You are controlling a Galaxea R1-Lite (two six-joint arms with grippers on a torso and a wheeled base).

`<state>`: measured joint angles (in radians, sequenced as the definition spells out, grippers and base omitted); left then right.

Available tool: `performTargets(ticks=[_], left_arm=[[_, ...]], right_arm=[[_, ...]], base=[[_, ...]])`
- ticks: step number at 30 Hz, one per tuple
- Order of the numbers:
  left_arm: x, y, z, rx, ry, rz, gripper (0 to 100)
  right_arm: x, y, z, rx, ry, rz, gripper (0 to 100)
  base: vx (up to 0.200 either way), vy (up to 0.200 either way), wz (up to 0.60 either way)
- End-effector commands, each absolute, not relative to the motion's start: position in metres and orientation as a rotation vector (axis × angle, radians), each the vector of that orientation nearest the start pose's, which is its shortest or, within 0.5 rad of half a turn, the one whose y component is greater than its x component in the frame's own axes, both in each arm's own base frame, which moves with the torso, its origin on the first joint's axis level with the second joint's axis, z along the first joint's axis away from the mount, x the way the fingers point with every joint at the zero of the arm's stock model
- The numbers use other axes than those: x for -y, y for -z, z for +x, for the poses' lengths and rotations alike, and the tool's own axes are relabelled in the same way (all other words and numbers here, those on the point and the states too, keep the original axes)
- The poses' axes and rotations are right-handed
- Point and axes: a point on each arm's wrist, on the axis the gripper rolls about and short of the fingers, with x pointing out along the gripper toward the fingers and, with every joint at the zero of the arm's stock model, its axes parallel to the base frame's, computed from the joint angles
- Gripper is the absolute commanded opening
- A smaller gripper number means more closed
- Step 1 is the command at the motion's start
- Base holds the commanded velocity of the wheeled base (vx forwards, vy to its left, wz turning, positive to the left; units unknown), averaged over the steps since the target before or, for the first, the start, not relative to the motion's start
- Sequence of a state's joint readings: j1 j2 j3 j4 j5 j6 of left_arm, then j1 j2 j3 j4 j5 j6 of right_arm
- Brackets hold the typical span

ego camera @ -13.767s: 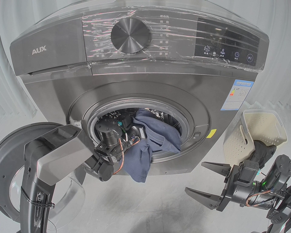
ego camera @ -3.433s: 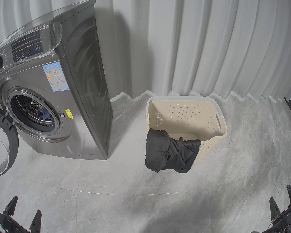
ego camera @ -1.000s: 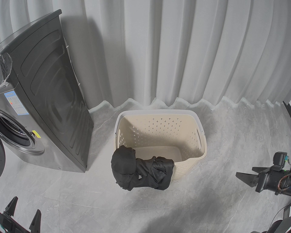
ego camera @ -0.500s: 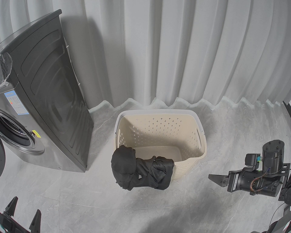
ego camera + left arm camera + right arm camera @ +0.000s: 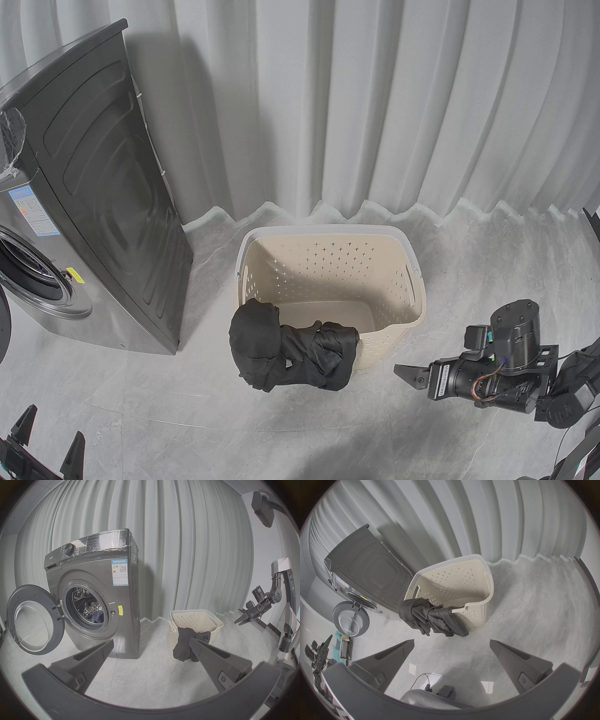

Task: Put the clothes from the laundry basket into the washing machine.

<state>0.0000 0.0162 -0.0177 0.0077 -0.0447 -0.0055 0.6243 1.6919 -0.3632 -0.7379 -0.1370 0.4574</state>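
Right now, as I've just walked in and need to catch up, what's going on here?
A robot is loading laundry. A black garment hangs over the near rim of the laundry basket, untouched. The right tool, open and empty, is held out beside the basket. The left tool is open and empty too. The washing machine has its door open, with blue cloth inside.

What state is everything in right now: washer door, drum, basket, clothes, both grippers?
washing machine door: open, swung wide.
drum: holds a dark blue garment.
laundry basket: upright, bottom bare.
black garment: draped over the basket's near rim, hanging outside.
left gripper: open, empty.
right gripper: open, empty.
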Motion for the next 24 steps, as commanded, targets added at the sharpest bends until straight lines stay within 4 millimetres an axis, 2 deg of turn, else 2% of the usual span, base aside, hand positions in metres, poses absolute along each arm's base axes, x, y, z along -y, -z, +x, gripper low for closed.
performTargets(ticks=[1,18,24], left_arm=[[0.001,-0.076,-0.023,-0.009,0.044,-0.006,100],[0.001,-0.076,-0.023,-0.009,0.044,-0.005,100],[0.001,-0.076,-0.023,-0.009,0.044,-0.008,100]], right_arm=[[-0.154,-0.076,0.199,-0.678,-0.340,0.201,100],[-0.192,-0.043,0.237,-0.729,-0.331,0.186,100],[-0.209,-0.024,0.263,-0.735,-0.308,0.207,100]], base=[[0.000,0.000,0.00],[0.000,0.000,0.00],[0.000,0.000,0.00]])
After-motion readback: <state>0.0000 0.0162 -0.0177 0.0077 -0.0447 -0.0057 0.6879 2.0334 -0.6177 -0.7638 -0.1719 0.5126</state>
